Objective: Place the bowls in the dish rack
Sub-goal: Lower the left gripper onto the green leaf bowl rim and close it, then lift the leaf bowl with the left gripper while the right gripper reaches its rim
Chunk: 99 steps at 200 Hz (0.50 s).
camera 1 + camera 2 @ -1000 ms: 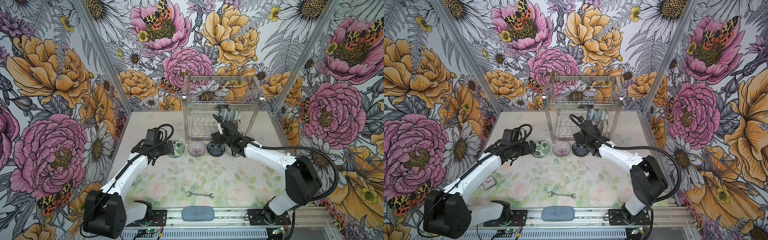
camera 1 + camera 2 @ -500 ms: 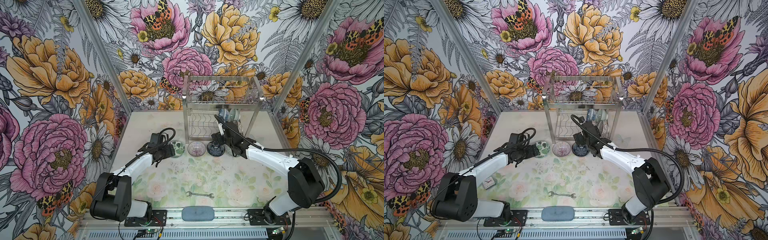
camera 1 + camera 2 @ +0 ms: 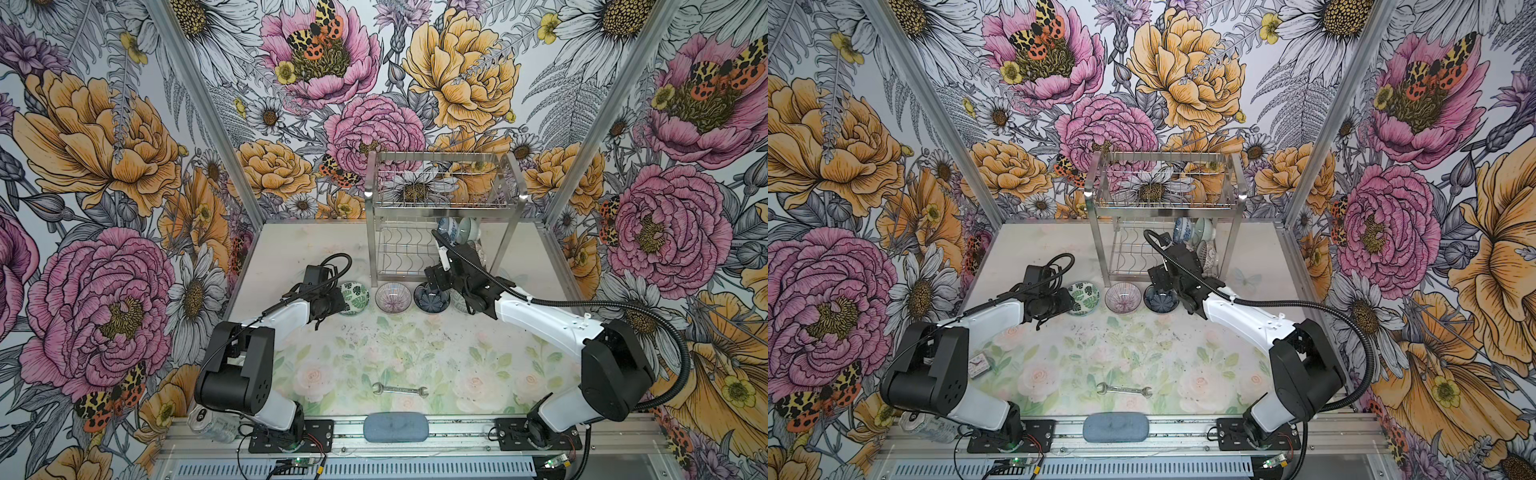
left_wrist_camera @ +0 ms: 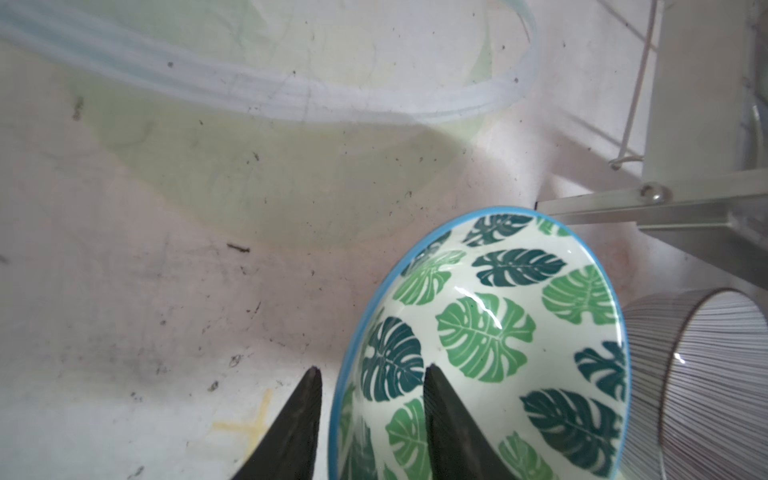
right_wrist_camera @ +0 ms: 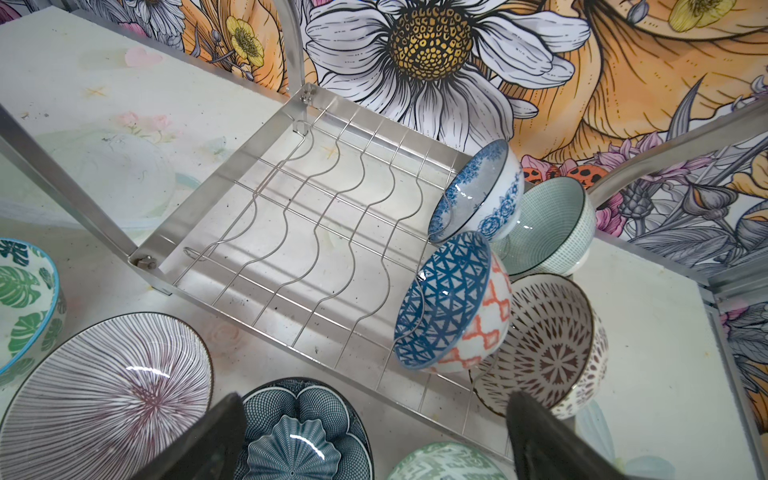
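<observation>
My left end effector [image 4: 372, 370] straddles the rim of the leaf bowl [image 4: 486, 336] on the worktop [image 4: 166, 291], one jaw inside, one outside, can't tell if it's clamped; rack [image 3: 371, 249] stands just beyond the bowl, to its right.

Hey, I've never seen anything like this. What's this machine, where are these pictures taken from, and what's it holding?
These are two robot arms on a table, each ending in a two-fingered gripper. Two pictures look down on the scene; the other two come from cameras on the wrists. On the table: a dish rack with four bowls in its lower tier, a striped bowl and others in front, and a wrench. The left gripper straddles the rim of a leaf-patterned bowl, seemingly not clamped yet. The right gripper is open and empty, near a dark blue bowl.
</observation>
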Available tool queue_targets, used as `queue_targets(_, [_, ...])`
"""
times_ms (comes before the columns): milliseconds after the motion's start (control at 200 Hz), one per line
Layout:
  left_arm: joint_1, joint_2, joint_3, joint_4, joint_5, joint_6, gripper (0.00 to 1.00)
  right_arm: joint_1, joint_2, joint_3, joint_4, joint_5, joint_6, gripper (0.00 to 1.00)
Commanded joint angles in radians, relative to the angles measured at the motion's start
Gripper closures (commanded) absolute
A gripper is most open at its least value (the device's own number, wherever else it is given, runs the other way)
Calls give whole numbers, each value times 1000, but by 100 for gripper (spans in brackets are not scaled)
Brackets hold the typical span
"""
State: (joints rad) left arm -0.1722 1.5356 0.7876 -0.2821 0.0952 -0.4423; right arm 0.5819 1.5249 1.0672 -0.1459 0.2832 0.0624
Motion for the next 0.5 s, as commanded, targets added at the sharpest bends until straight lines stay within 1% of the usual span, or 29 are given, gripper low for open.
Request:
queue_targets(0, [9,13,36,43,12,2,66,2,-25,-9,-1,13,4,0])
queue_targets(145, [11,7,52,12,-8,-8,86,0,-28,-10,-3,14,5,0])
queue_targets(250, [10,-31,50,-23,-42,-9,100,-1,-31,-9,-5,15,3,0])
queue_targets(490, [10,-199,37,-109,-141,8,100,-4,-35,5,-14,-7,-3,0])
